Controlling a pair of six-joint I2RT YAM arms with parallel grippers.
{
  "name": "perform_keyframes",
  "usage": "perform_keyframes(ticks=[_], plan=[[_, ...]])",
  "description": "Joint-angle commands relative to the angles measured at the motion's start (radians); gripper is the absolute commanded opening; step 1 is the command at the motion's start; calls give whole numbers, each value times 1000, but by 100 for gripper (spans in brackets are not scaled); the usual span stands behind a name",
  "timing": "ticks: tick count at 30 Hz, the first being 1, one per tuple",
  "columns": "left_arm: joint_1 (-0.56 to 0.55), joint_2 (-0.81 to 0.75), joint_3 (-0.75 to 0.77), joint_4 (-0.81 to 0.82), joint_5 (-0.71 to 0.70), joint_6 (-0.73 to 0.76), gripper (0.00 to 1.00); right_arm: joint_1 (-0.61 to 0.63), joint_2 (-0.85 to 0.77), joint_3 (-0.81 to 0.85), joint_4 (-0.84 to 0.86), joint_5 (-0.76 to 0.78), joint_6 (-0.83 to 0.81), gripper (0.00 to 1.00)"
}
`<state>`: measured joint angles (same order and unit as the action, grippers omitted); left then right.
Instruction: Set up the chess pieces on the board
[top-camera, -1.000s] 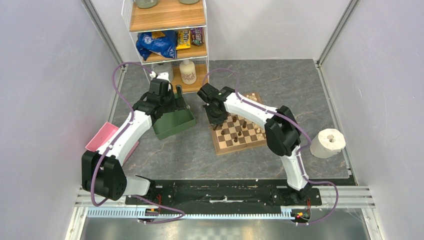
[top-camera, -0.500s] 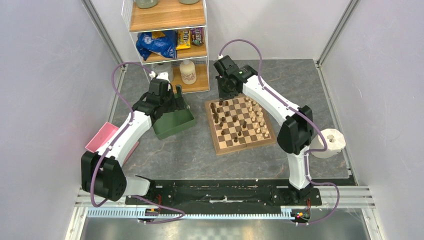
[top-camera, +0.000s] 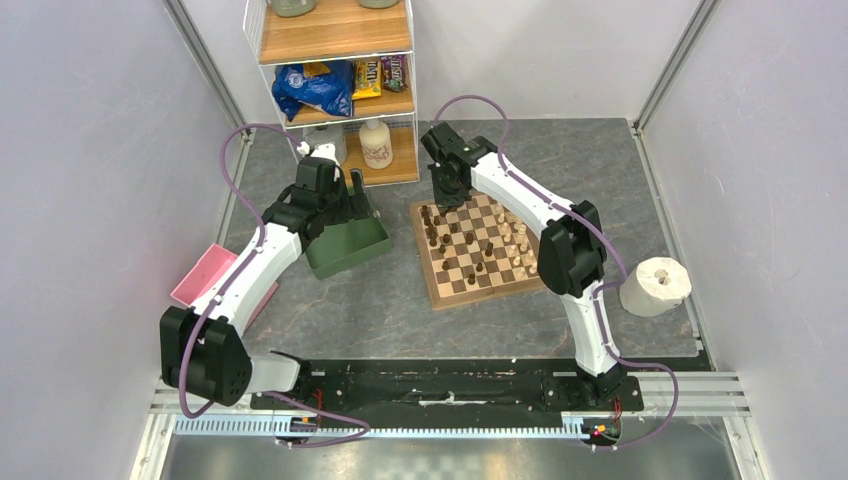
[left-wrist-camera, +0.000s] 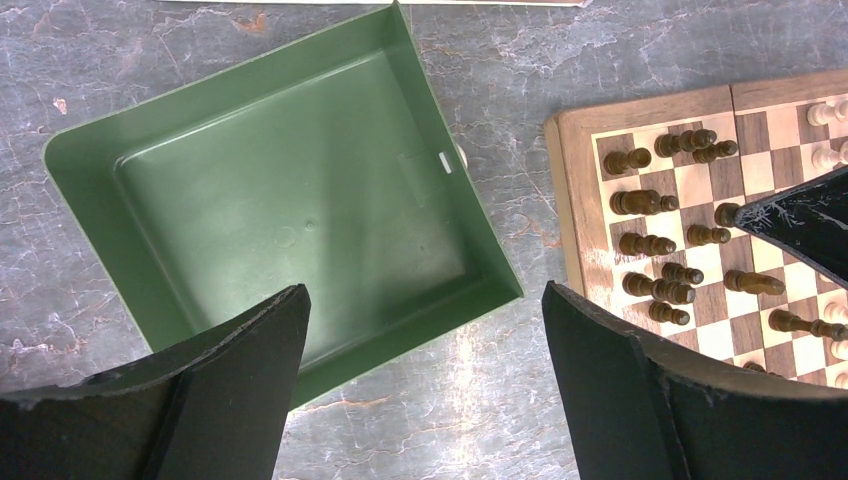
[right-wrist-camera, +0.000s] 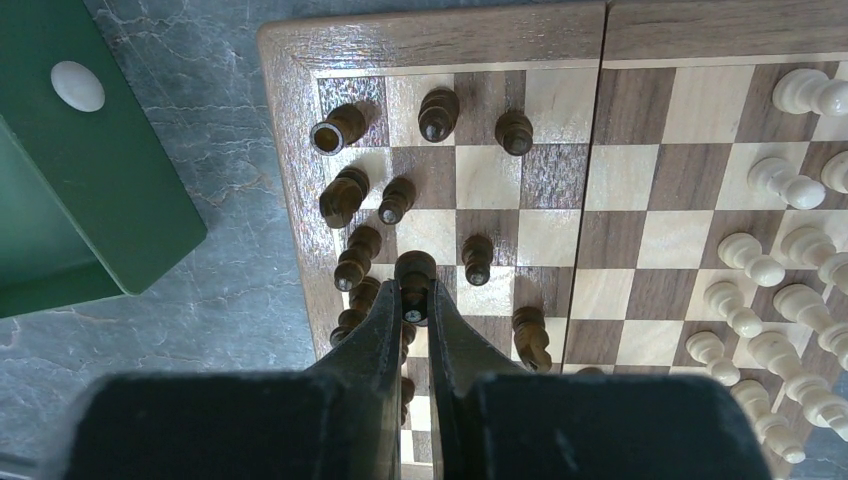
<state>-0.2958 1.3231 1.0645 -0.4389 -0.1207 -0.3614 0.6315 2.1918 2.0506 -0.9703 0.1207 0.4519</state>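
Hovering over green tray, left gripper spread wide, holding nothing. Board just right of tray, mid-tabletop toward far edge. Right gripper clenched on dark piece near board's left edge, among other dark pieces. Cream pieces standing along board's right side.

Pale lilac walls around a grey marbled tabletop — white-framed wooden shelf unit at the back.
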Motion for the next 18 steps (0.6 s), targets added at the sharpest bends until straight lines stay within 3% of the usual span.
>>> perform_keyframes(ticks=[1,18], plan=[[4,-6,12,39,17,-24,93,-1,-4,-18,10,-10,-4,9],[4,-2,9,41,11,-25,93,-2,65,-41,24,-26,-1,10]])
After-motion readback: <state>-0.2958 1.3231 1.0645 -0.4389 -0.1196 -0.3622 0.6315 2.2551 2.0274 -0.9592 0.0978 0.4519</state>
